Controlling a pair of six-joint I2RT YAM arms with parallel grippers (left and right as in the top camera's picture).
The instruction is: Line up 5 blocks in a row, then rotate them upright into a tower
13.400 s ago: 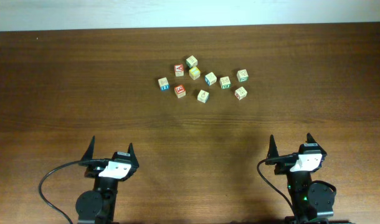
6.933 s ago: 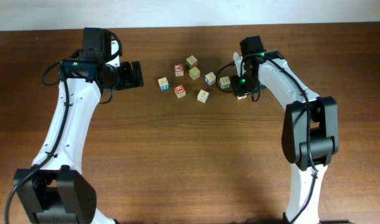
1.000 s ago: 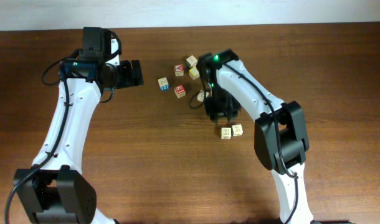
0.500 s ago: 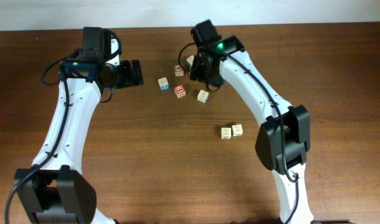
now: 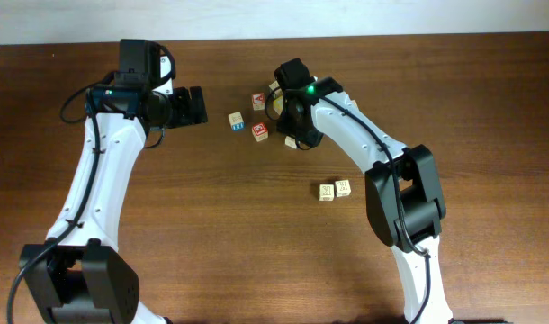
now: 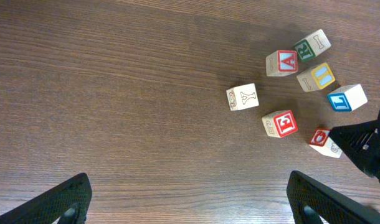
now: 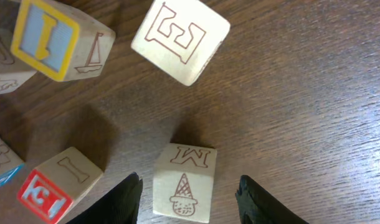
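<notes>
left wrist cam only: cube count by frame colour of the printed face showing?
red-framed cubes: 3
green-framed cube: 1
yellow-framed cube: 1
blue-framed cube: 1
plain cube, unpainted Y: 1
Total: 7 in this view

At least nine alphabet blocks [image 6: 242, 98], two arms [image 5: 94, 180], two end effectors [image 6: 190, 202], one table [image 5: 211, 261].
</notes>
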